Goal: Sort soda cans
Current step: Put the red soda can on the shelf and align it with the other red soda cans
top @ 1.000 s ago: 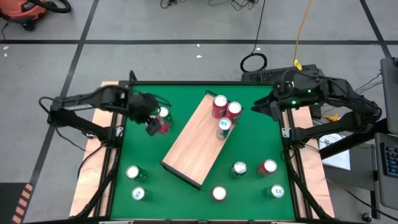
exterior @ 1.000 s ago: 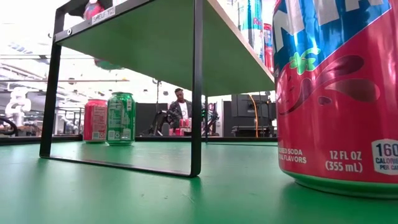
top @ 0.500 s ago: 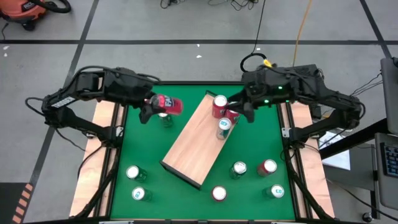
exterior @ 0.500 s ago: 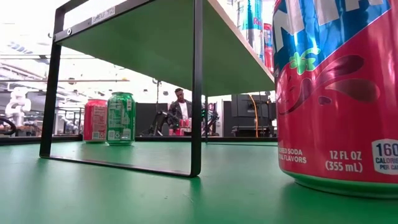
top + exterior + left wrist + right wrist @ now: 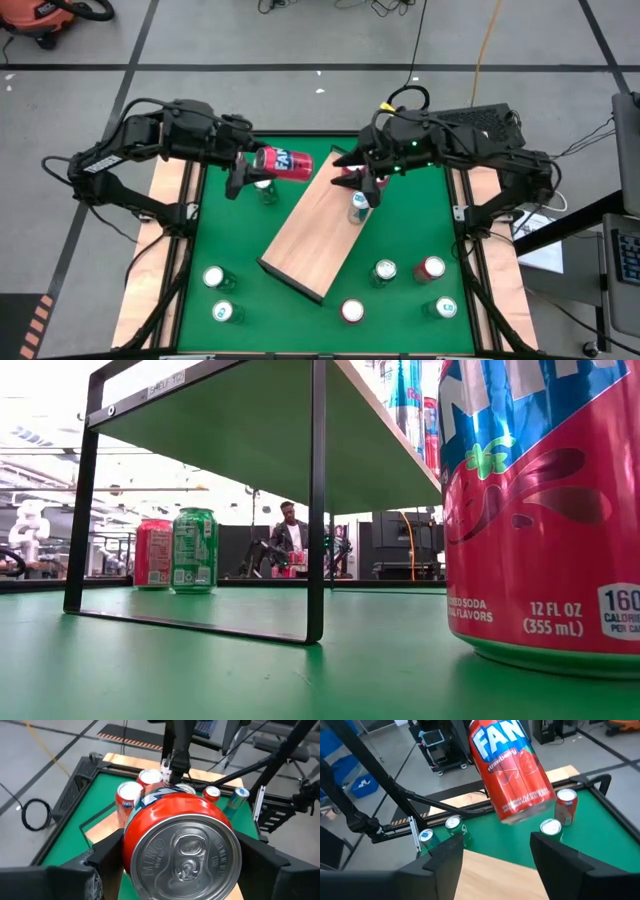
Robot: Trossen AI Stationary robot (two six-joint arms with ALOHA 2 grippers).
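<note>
Above the table's back edge, a red can hangs sideways in the air.
Left gripper [image 5: 243, 172] clamps this red soda can [image 5: 283, 162] around its top end; right gripper [image 5: 362, 178], fingers parted and empty, hovers over the wooden board [image 5: 315, 230], facing it.

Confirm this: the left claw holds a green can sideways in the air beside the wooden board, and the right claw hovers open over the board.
Wrong in one respect: the can in the left claw is red, not green, as the high view and the left wrist view show. The rest stands: it is held sideways in the air beside the wooden board, and the right claw hovers open over the board.
</note>
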